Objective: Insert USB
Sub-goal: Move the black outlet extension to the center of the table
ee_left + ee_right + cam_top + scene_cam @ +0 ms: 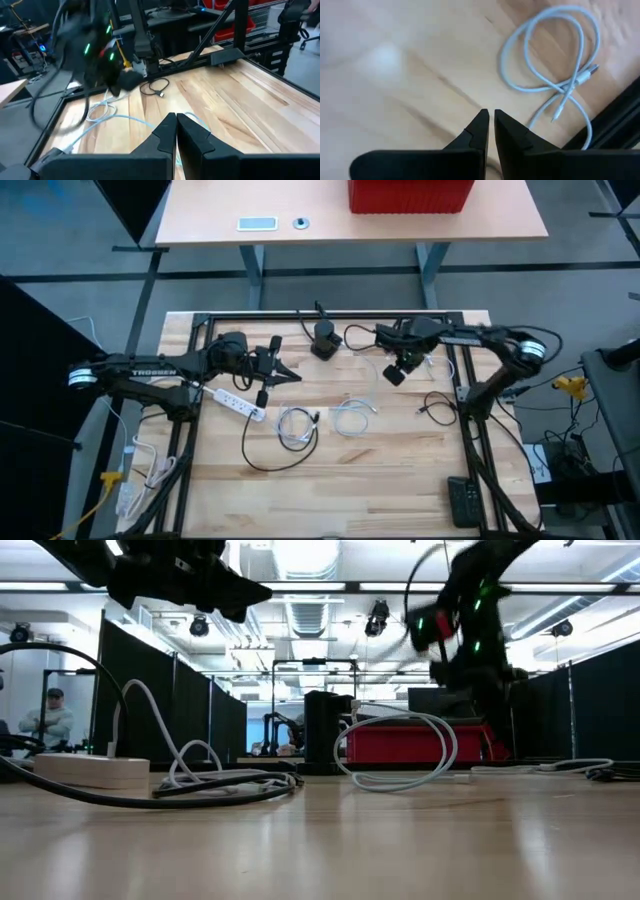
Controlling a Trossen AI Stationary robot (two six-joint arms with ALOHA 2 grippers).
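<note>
A white power strip lies flat on the wooden table with its black cord looping toward the near edge; it also shows in the low view. Two coiled white USB cables lie mid-table. A third white cable lies by the right frame rail. My left gripper hovers shut above the table, just right of the strip. My right gripper hangs shut over bare wood near the third cable. Neither holds anything.
A black boxy device stands at the far middle with cords around it. A thin black cable lies near the right rail, and a black remote-like unit at the near right corner. A black metal frame borders the table.
</note>
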